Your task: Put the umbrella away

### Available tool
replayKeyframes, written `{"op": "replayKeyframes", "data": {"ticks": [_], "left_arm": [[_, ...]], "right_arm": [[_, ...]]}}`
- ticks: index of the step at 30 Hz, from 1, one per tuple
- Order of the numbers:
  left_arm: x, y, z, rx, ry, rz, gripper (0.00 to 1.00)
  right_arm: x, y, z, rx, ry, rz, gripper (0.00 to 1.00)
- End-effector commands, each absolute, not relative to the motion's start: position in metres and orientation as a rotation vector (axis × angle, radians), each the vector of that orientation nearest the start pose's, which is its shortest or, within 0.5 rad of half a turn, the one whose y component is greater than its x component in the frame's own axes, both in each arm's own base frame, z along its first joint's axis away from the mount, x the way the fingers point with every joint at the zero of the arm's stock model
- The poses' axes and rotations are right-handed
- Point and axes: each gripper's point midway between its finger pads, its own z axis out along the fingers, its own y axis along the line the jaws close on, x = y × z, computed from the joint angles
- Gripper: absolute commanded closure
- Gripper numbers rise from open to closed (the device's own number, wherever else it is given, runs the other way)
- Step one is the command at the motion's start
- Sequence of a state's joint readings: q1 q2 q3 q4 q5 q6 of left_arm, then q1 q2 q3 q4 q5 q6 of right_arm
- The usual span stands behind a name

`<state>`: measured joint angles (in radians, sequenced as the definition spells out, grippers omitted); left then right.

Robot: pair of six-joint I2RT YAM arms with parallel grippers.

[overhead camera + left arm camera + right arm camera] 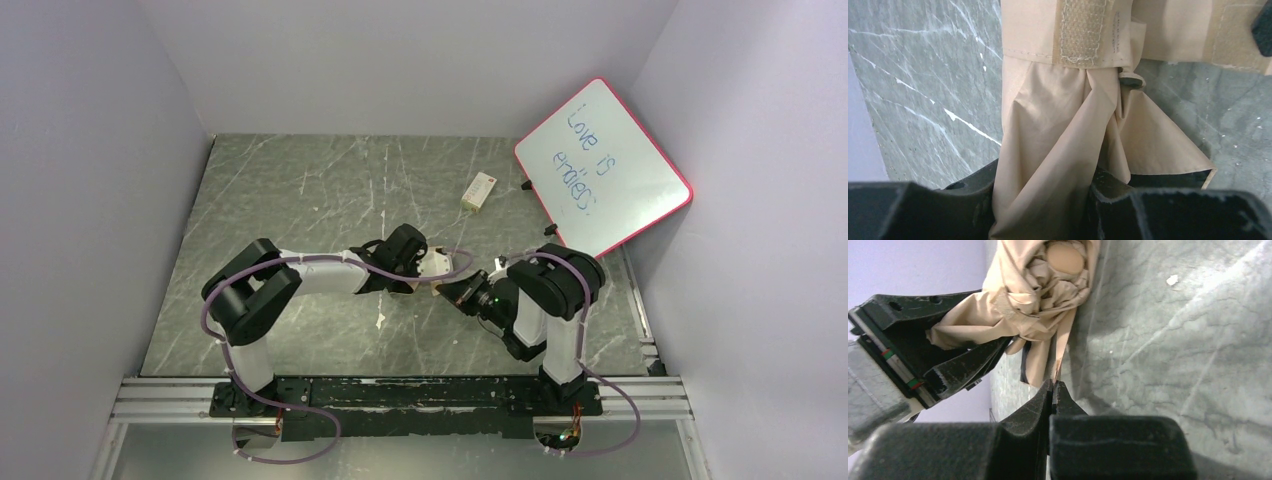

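The umbrella (1063,135) hung bunched between the left gripper (1040,195) fingers, which clamped its tan fabric. The right gripper (1053,390) was pinched shut on a thin edge of that fabric.

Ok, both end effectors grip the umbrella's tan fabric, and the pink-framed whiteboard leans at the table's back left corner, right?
No. The whiteboard leans at the back right corner of the table, as the top external view shows. The rest holds: the left end effector and the right end effector both grip the fabric of the umbrella.
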<state>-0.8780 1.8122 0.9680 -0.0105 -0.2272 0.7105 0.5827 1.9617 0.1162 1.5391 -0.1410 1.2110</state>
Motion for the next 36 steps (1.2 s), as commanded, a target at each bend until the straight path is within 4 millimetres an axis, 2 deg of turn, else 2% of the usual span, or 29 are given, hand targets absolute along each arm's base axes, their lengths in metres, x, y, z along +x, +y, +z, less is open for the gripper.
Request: {"op": "replayKeyframes", "data": {"ticks": [1,12,18,30,36], "left_arm": [[0.284,-0.260,-0.029,1.753,1.965,0.103,0.95],[0.287,-0.258,-0.030,1.735,1.979,0.128,0.95],[0.286,-0.258,-0.031,1.739,1.981,0.123,0.95],[0.283,-0.258,-0.031,1.756,1.972,0.107,0.95],[0.280,-0.260,-0.030,1.773,1.954,0.078,0.95]], "right_arm": [[0.247,0.251,0.095,0.329,1.755,1.475,1.00],[0.247,0.260,0.138,0.247,1.626,1.572,1.00],[0.256,0.256,0.157,0.317,1.557,1.596,1.00],[0.287,0.257,0.181,0.420,1.446,1.639,1.00],[0.303,0.249,0.174,0.551,1.430,1.618,1.00]]}}
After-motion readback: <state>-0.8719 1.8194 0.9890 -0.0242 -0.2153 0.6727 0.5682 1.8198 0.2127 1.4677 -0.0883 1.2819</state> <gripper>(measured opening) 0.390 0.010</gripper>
